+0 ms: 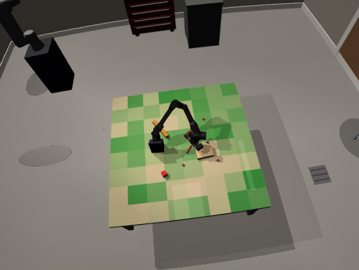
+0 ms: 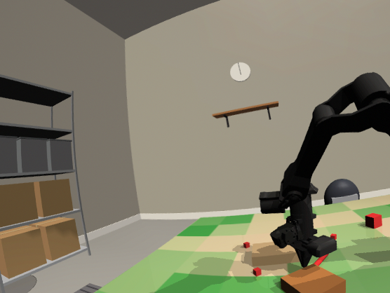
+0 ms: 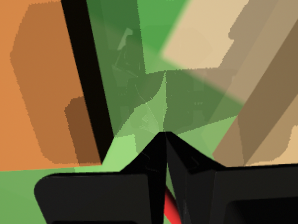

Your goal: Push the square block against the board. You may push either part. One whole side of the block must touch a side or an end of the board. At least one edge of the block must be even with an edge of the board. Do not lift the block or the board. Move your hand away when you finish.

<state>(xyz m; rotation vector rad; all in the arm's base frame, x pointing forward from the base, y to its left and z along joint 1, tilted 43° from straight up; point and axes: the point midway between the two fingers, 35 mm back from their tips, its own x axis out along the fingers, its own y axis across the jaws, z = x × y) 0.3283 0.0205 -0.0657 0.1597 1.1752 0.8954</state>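
The orange-brown square block [image 1: 190, 130] [image 2: 313, 282] [image 3: 40, 100] lies flat on the table, partly under the arm in the top view. The pale tan board [image 1: 206, 153] [image 2: 271, 259] [image 3: 265, 100] lies flat, apart from the block, with a strip of green table between them in the wrist view. My gripper [image 1: 195, 143] [image 2: 304, 266] [image 3: 164, 137] is shut and empty, pointing down between block and board. The block is on the left of the fingers in the wrist view and the board on the right. Whether the fingertips touch either part is unclear.
A red stick [image 1: 188, 148] [image 2: 321, 260] [image 3: 172, 206] lies beside the gripper. Small red cubes [image 1: 217, 159] [image 2: 257, 271] lie around the board. A larger red cube [image 1: 164, 174] [image 2: 373, 221] stands farther off. An orange bar [image 1: 164, 132] lies near the arm's base.
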